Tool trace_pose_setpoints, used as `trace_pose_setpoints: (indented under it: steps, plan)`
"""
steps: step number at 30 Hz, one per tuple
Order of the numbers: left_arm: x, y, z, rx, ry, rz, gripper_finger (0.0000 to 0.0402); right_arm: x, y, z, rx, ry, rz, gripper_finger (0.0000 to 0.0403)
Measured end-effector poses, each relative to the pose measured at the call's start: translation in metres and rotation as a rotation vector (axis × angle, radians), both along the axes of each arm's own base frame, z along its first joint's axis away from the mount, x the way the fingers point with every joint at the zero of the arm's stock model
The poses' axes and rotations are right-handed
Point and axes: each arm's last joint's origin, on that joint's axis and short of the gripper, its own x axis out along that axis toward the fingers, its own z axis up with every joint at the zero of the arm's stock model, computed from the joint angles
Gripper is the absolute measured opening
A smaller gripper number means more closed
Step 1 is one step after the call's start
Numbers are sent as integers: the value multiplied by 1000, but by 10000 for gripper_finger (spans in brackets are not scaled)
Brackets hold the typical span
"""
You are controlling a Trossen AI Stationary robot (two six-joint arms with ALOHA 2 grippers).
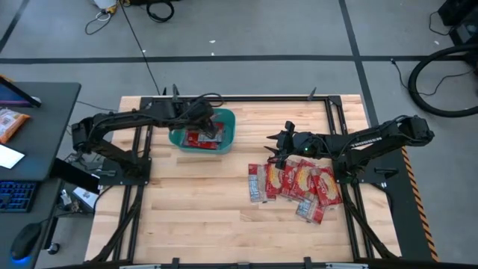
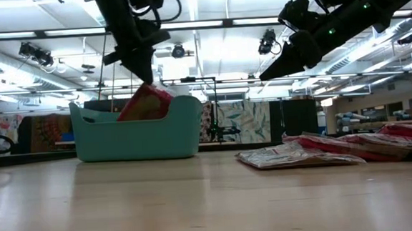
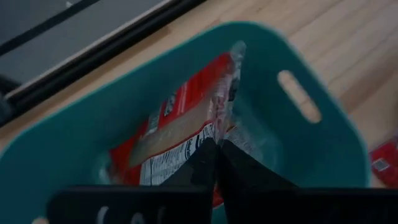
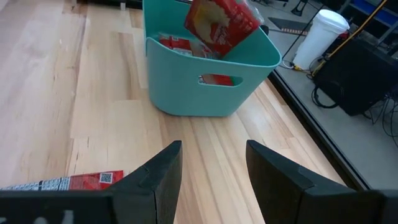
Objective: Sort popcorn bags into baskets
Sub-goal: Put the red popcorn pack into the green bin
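Note:
The teal basket (image 1: 203, 132) stands at the table's far left-centre, with red popcorn bags inside (image 4: 180, 43). My left gripper (image 3: 216, 155) hangs over the basket, shut on a red popcorn bag (image 2: 144, 103) that sticks up tilted above the rim. Several more red bags (image 1: 295, 181) lie flat in an overlapping row on the right half of the table. My right gripper (image 4: 211, 158) is open, raised above the table near that row's far left end (image 1: 280, 142), touching nothing. My left gripper pinches the red popcorn bag by its clear crimped top edge (image 3: 219, 127), fingers coming from above and pointing down into the basket. The bag hangs tilted below the fingers (image 2: 140, 62); its lower part is inside the basket (image 4: 217, 25), its upper part above the rim.
A dark metal frame (image 1: 332, 119) edges the wooden table. To the left stands a dark side desk (image 1: 30, 149) with a keyboard, a mouse and an orange packet (image 1: 11, 123). Bare wood lies in front of the basket and along the near edge (image 1: 202, 217).

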Motion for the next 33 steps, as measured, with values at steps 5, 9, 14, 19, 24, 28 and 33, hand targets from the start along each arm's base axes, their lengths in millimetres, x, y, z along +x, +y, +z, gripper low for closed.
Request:
trace_pose_setpoints:
  steps: [5, 9, 14, 19, 24, 28, 33]
  plan:
    - [1, -2, 1, 12, 4, -30, 68, 0, 0, 0, 0, 0, 0, 183]
    - [3, -5, 1, 17, 9, -51, 129, 0, 0, 0, 0, 1, 0, 183]
    - [11, -28, 1, 23, 37, -311, 176, 0, 0, 0, 0, 1, 0, 183]
    - [14, -65, -2, 37, 109, -490, 176, 0, 0, -1, 4, 13, 11, 183]
    - [15, -108, -13, 57, 104, -626, 164, 0, 1, -1, 17, 9, 43, 183]
    - [9, -131, -28, 67, 132, -663, 160, 1, 2, 1, 25, -14, 58, 183]
    - [-2, -149, -48, -26, 127, -563, 160, 2, 4, 2, 40, -27, 71, 183]
